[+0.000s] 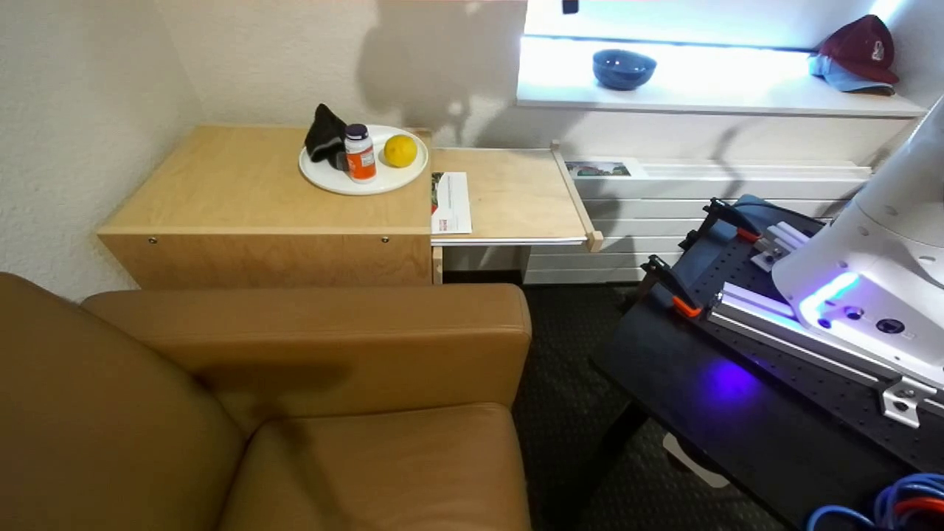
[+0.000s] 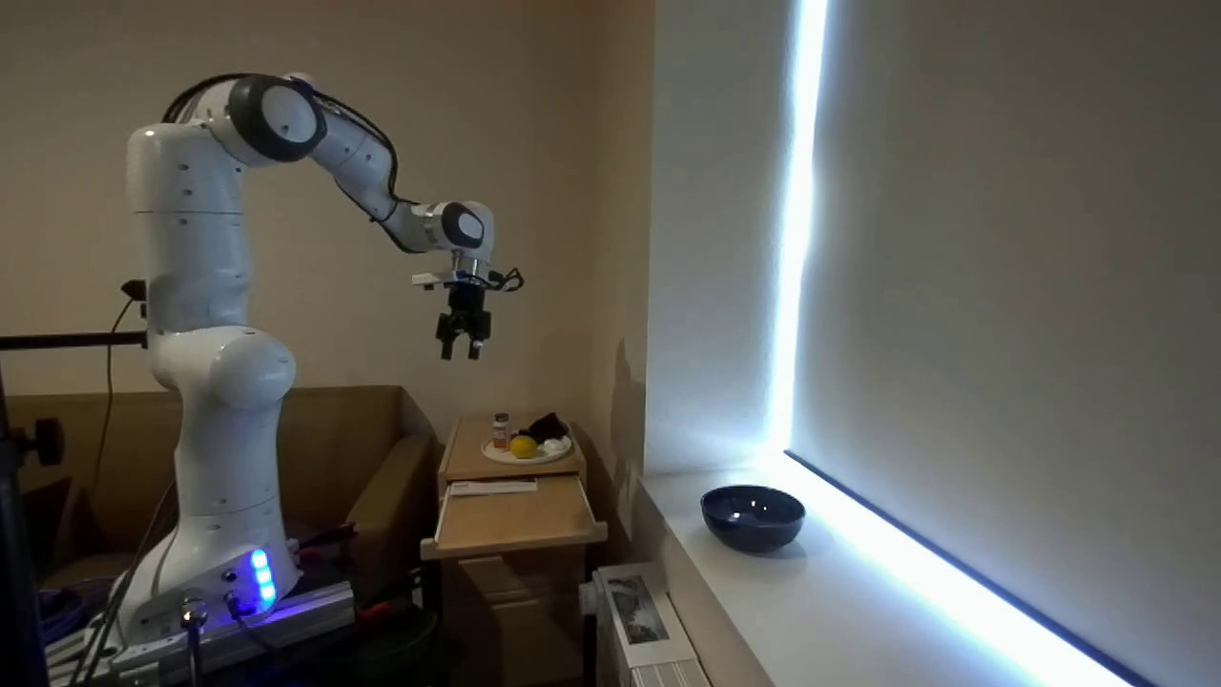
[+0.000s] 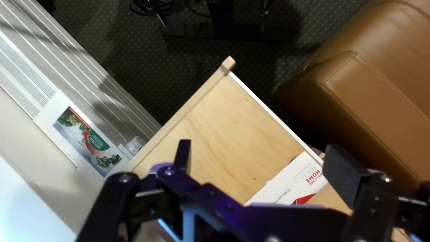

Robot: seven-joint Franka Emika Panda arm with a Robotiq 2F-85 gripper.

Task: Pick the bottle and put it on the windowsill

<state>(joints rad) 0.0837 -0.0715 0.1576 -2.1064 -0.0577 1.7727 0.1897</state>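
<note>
The bottle (image 1: 361, 161) is small and upright, with a dark cap and an orange and white label. It stands on the white plate (image 1: 383, 184) on the wooden cabinet; both exterior views show the bottle (image 2: 501, 432). The windowsill (image 1: 708, 81) is the white ledge under the window, and it runs along the right in an exterior view (image 2: 763, 601). My gripper (image 2: 461, 355) is open and empty, pointing down, high above the cabinet area. In the wrist view my gripper's (image 3: 258, 151) fingers are wide apart over the pulled-out wooden shelf; the bottle is out of view there.
A yellow fruit (image 1: 400, 151) and a black pointed lump (image 1: 324, 134) share the plate, close to the bottle. A dark bowl (image 1: 624, 69) and a cap (image 1: 859, 55) sit on the windowsill. A leaflet (image 3: 295, 181) lies on the pulled-out shelf (image 3: 235, 127). A brown sofa (image 1: 332, 317) stands in front.
</note>
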